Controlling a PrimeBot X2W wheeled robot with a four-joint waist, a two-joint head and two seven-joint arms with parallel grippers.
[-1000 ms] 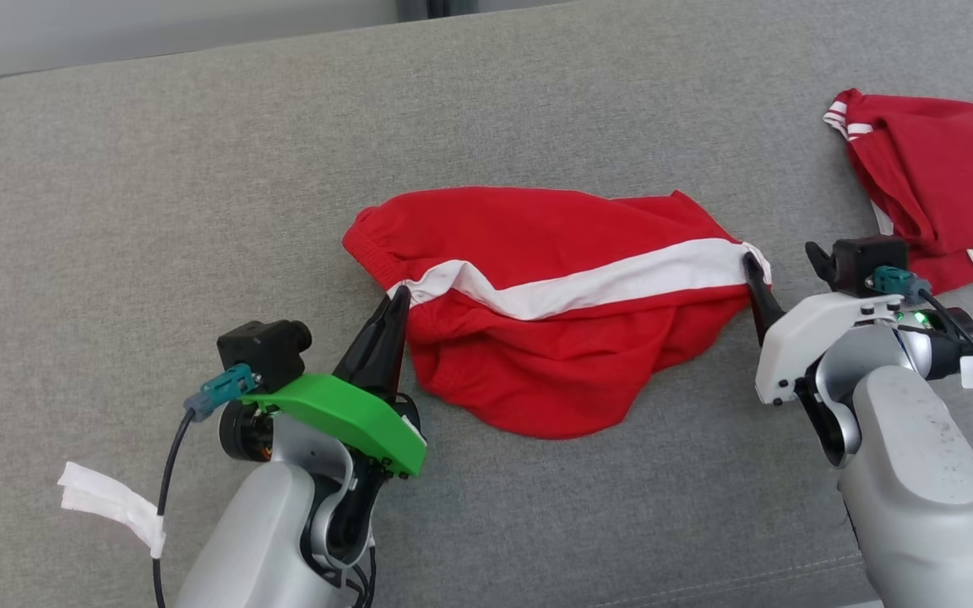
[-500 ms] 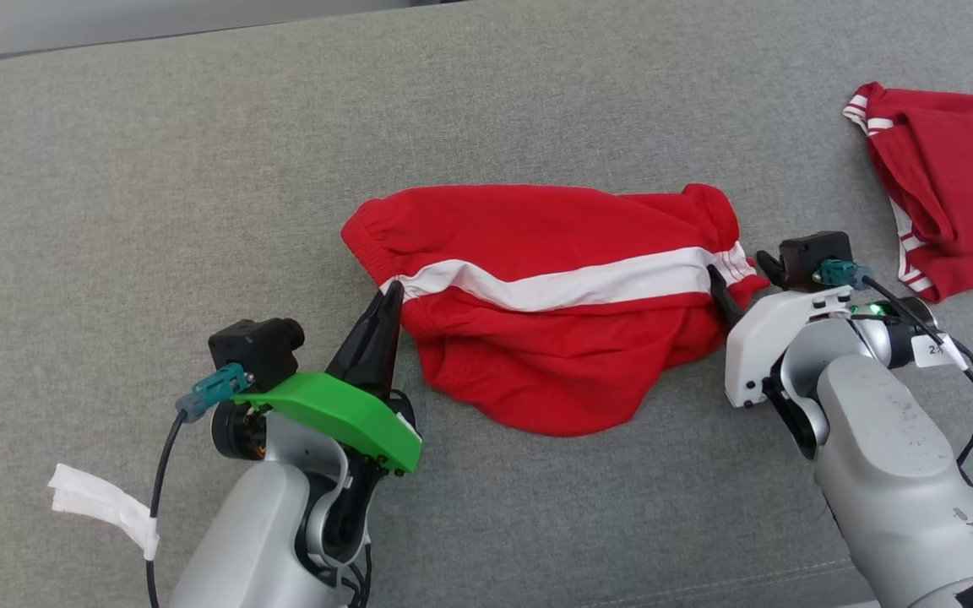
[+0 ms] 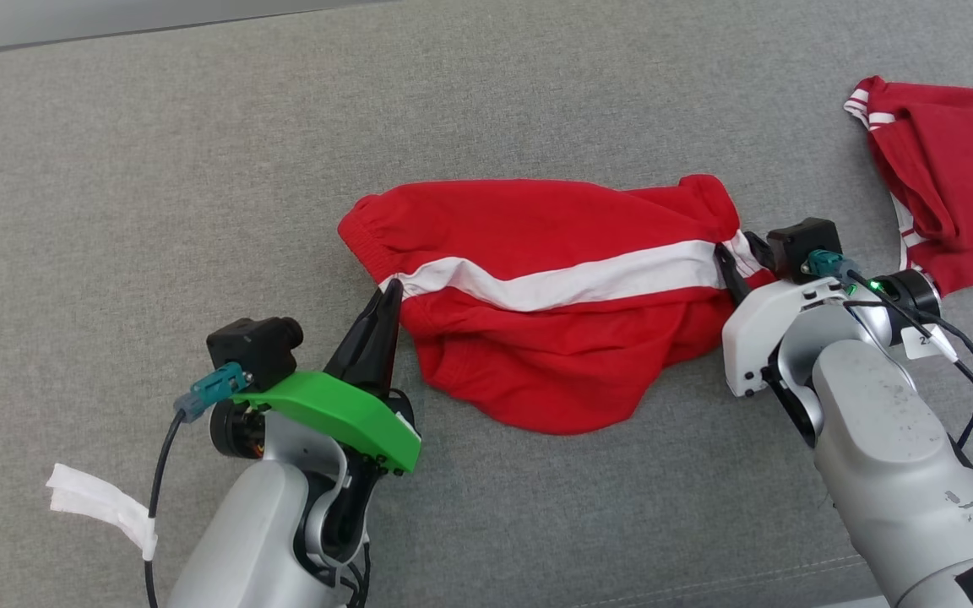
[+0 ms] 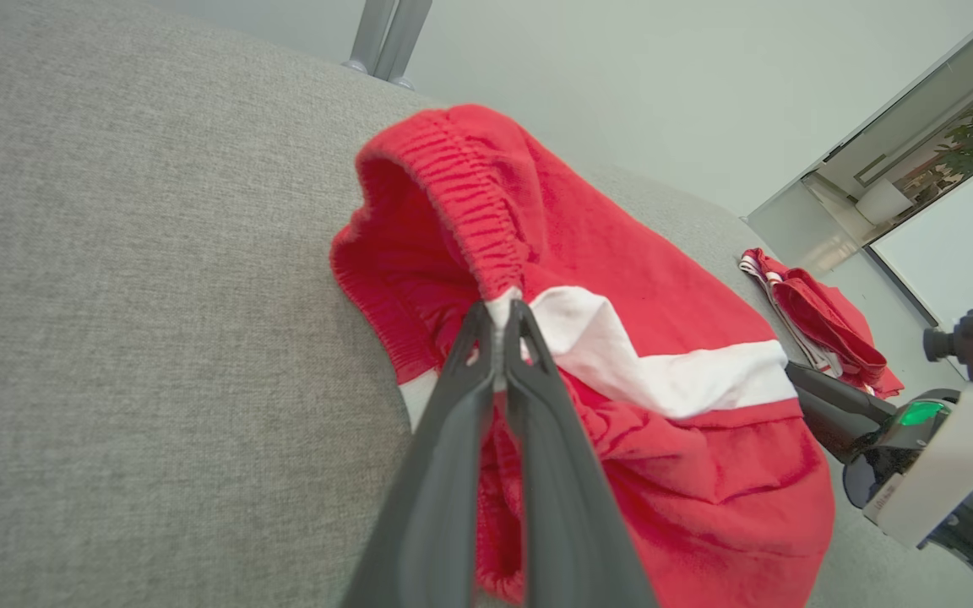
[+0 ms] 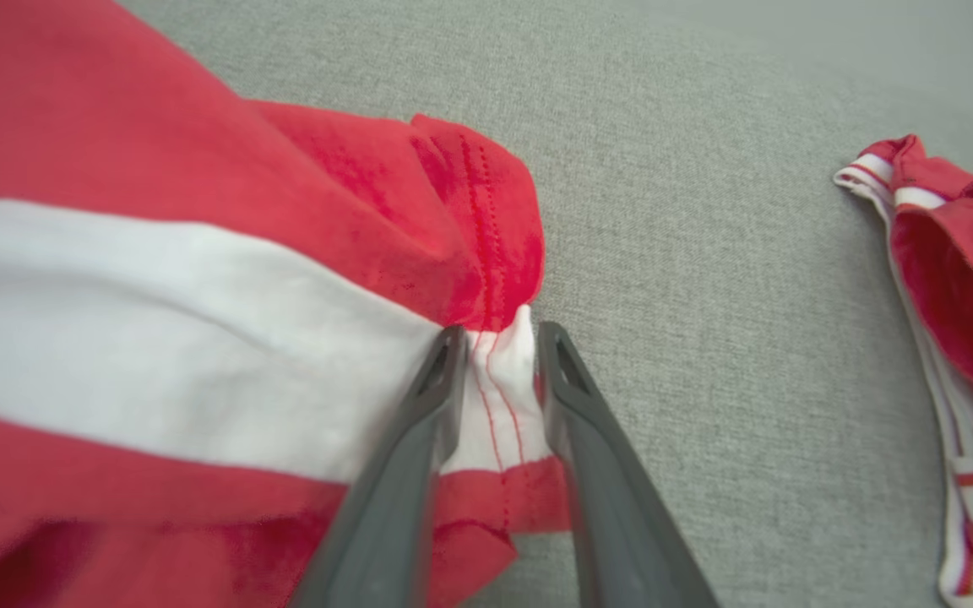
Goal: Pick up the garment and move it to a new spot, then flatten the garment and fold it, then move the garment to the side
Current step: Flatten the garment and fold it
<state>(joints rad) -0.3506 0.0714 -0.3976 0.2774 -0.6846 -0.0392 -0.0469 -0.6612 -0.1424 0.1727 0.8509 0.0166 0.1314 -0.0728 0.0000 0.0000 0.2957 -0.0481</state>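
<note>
We see the shorts [image 3: 554, 312] lying crumpled mid-couch [image 3: 199, 169], red w/ a white stripe [image 3: 571, 287] running from 9 to 3 o'clock. The left gripper [image 3: 389, 291] sits at the shorts' 8 o'clock, jaws fully together. It pinches the waistband [image 4: 470, 194] right where the stripe ends, and the left wrist view shows the elastic edge caught between the tips. The right gripper [image 3: 738, 253] is at the shorts' 3 o'clock, at the leg hem [image 5: 499, 397]. In the right wrist view its fingers [image 5: 444, 380] stand partway apart w/ the white hem bunched between them, touching both — whether that's a firm clamp we can't tell. A 2nd garment [image 3: 943, 186], also red w/ white trim, lies well apart at approx 2 o'clock. A white strip [image 3: 102, 507] hangs off the left arm's cable at 7 o'clock.
</note>
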